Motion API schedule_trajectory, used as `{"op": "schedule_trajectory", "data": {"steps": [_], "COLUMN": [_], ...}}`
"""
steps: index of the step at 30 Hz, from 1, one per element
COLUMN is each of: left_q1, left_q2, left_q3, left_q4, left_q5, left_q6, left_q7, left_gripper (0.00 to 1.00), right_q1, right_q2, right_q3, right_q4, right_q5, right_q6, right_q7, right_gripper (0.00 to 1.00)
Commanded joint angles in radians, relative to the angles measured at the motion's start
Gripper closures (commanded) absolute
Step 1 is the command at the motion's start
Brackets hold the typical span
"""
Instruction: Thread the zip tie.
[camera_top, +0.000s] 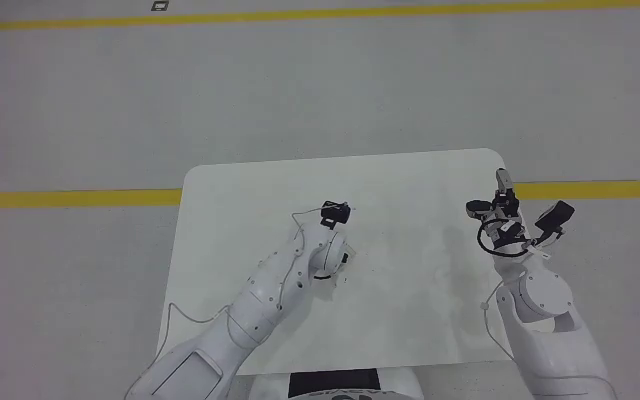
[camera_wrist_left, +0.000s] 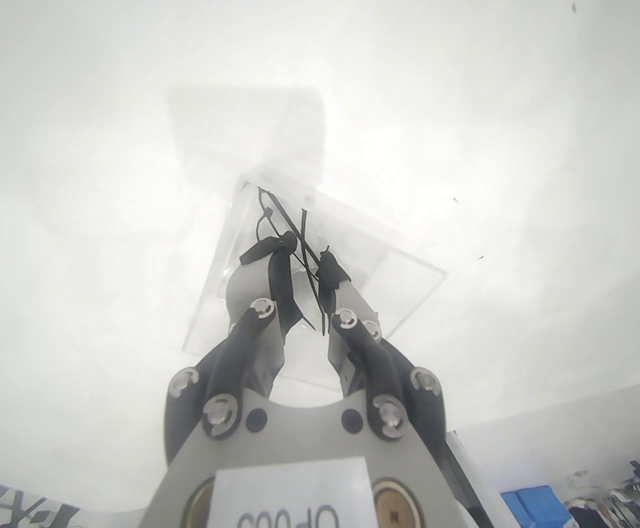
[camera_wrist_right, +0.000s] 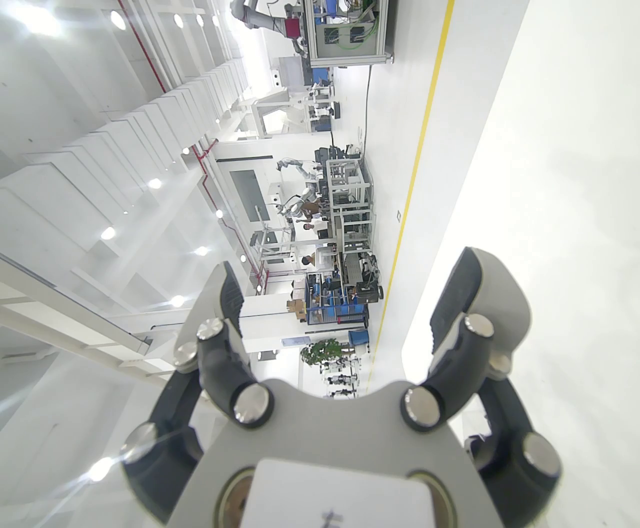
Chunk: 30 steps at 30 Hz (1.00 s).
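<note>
Several black zip ties (camera_wrist_left: 287, 220) lie in a clear plastic box (camera_wrist_left: 395, 280) on the white table (camera_top: 400, 300). My left gripper (camera_wrist_left: 306, 251) reaches down into that box, its tape-wrapped fingertips (camera_wrist_left: 280, 244) only a narrow gap apart. Ties cross that gap, and one runs back between the fingers. In the top view the left gripper (camera_top: 335, 213) is over the middle of the table. My right gripper (camera_wrist_right: 350, 282) stands open and holds nothing, raised at the table's right edge (camera_top: 505, 200) and pointing away from it.
The table has bare surface between the two arms and in front of them. Its right edge lies directly under the right arm. A yellow floor line (camera_top: 90, 198) runs past behind the table.
</note>
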Motion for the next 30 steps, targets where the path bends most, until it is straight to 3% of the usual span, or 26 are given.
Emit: {"op": "schedule_trajectory", "data": {"steps": [1,5,11,15,19,22,30], "left_q1": [-0.003,-0.01,-0.011,0.016,0.066,0.098,0.126], "left_q2": [-0.001,-0.002,-0.001,0.009,0.025,0.035,0.046], "left_q3": [0.002,0.005,0.004,-0.013,-0.039,-0.053,-0.074], "left_q4": [0.005,0.019,0.004,-0.067,-0.169,-0.22,-0.261], "left_q5": [-0.004,-0.013,-0.012,0.021,0.07,0.102,0.109], "left_q6": [0.001,0.001,0.001,0.001,0.001,0.001,-0.014], "left_q7": [0.001,0.006,0.003,-0.008,-0.035,-0.048,-0.045], "left_gripper": [0.91,1.0,1.0,1.0,1.0,1.0,1.0], "right_q1": [0.0,0.0,0.0,0.0,0.0,0.0,0.0], "right_q2": [0.0,0.0,0.0,0.0,0.0,0.0,0.0], "right_q3": [0.0,0.0,0.0,0.0,0.0,0.0,0.0], "right_q4": [0.0,0.0,0.0,0.0,0.0,0.0,0.0], "right_q5": [0.0,0.0,0.0,0.0,0.0,0.0,0.0], "right_q6": [0.0,0.0,0.0,0.0,0.0,0.0,0.0], "right_q7": [0.0,0.0,0.0,0.0,0.0,0.0,0.0], "right_gripper": [0.0,0.0,0.0,0.0,0.0,0.0,0.0]}}
